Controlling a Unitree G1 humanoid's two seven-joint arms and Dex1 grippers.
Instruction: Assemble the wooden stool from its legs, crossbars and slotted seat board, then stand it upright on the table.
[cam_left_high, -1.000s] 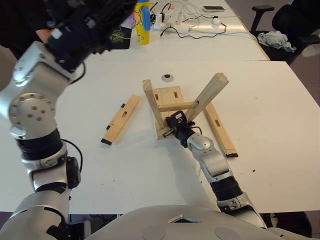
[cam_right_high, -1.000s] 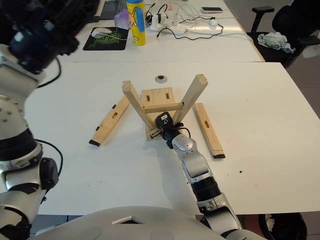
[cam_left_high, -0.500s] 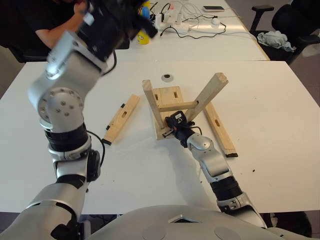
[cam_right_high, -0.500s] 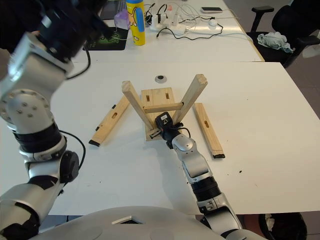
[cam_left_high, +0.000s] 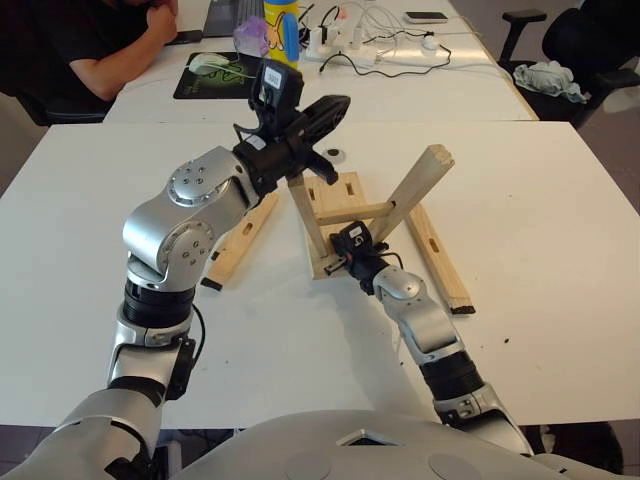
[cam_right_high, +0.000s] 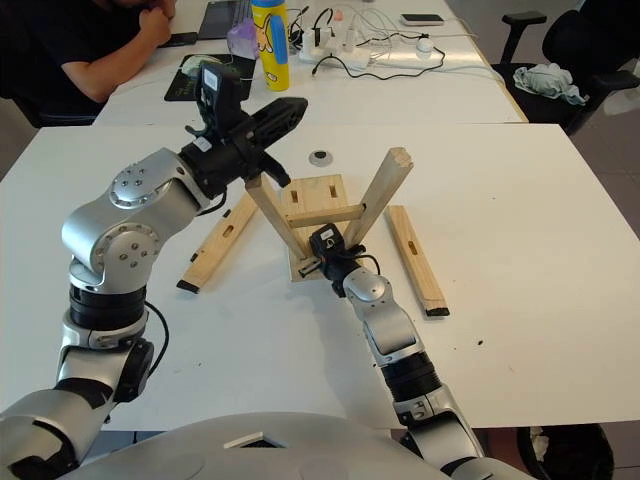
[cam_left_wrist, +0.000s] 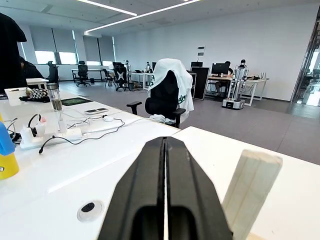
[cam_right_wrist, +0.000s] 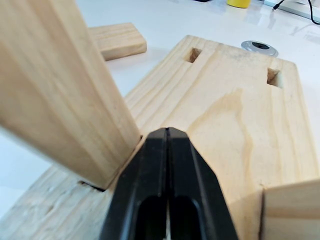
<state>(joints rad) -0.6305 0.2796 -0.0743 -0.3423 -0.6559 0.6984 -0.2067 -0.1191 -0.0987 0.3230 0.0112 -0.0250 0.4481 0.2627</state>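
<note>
Table (cam_left_high: 560, 200): seat board (cam_left_high: 338, 192) is laid at centre, 2 upright legs (cam_left_high: 415, 190) slotted in and tied by 1 crossbar (cam_left_high: 355, 212). Loose legs (cam_left_high: 240, 240) are left at its 9 and 3 o'clock. Left gripper (cam_left_high: 338, 103), fingers pressed together and empty, has been swung down to the board's 11 o'clock, probably to steady an upright. Right gripper (cam_left_high: 335, 262), likewise closed and empty, is kept at 6 o'clock.

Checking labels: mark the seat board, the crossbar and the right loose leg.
Seat board (cam_left_high: 335, 190), left eye view, bare far end.
Crossbar (cam_left_high: 355, 212), left eye view, its middle.
Right loose leg (cam_left_high: 440, 260), left eye view, mid-length.
</note>
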